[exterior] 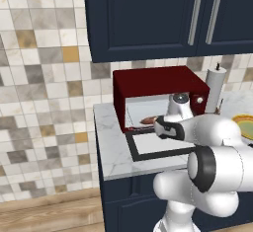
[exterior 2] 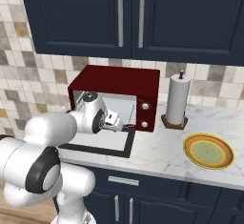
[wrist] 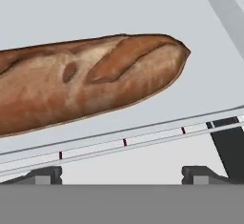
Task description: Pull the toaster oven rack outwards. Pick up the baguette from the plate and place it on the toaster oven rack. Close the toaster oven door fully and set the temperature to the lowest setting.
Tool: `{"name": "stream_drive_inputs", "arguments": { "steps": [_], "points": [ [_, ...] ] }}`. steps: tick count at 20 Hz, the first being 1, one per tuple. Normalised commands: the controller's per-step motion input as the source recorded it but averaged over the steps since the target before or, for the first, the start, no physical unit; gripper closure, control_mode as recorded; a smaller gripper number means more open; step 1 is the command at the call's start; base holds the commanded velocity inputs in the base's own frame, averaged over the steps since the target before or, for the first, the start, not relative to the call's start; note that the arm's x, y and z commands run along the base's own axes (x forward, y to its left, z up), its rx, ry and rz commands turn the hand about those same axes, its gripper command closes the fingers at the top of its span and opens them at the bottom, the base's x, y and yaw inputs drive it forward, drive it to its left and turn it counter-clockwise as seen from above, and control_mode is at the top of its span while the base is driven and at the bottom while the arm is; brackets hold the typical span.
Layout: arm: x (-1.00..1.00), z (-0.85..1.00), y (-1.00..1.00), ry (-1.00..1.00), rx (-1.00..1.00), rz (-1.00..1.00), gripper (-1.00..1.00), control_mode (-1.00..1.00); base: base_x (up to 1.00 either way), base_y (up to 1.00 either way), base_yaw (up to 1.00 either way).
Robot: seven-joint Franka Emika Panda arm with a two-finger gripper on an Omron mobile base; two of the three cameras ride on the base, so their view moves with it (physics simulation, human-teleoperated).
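Observation:
The dark red toaster oven [exterior: 158, 80] stands on the counter with its black-framed door [exterior: 158, 147] folded down flat. The golden-brown baguette [wrist: 86, 80] lies on the pale grey rack [wrist: 119, 8], also seen small at the oven mouth as the baguette [exterior: 147, 121]. My gripper [wrist: 122, 175] is open just in front of the rack's front rail, its fingertips [wrist: 45, 174] apart with nothing between them. The loaf lies past the tips, untouched. The yellow-orange plate [exterior 2: 208, 150] sits bare on the counter to the right.
Two white knobs [exterior 2: 145, 106] sit on the oven's red right panel. A paper towel roll [exterior 2: 177, 99] stands just right of the oven. Dark blue cabinets [exterior 2: 128, 13] hang overhead. The counter's left end [exterior: 101, 142] drops off beside the open door.

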Motion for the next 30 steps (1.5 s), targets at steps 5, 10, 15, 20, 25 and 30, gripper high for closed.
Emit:
{"name": "stream_drive_inputs", "arguments": {
  "steps": [5, 10, 15, 20, 25, 30],
  "points": [
    [0.34, 0.00, 0.00, -0.13, 0.05, 0.00, -1.00, -1.00, 0.00, 0.00, 0.00],
    [0.49, 0.00, 0.00, -0.14, 0.00, 0.00, -1.00, -1.00, 0.00, 0.00, 0.00],
    [0.56, 0.00, 0.00, -0.13, 0.00, 0.00, -1.00, -1.00, 0.00, 0.00, 0.00],
    [0.51, 0.09, 0.00, -0.25, 0.00, 0.00, -1.00, -1.00, 0.00, 0.00, 0.00],
    [0.43, 0.23, 0.00, -0.27, 0.00, 0.00, -1.00, -1.00, 0.00, 0.00, 0.00],
    [0.06, 0.45, -0.24, -0.03, 0.03, 0.04, -1.00, -1.00, 0.00, 0.00, 0.00]
  ]
}}
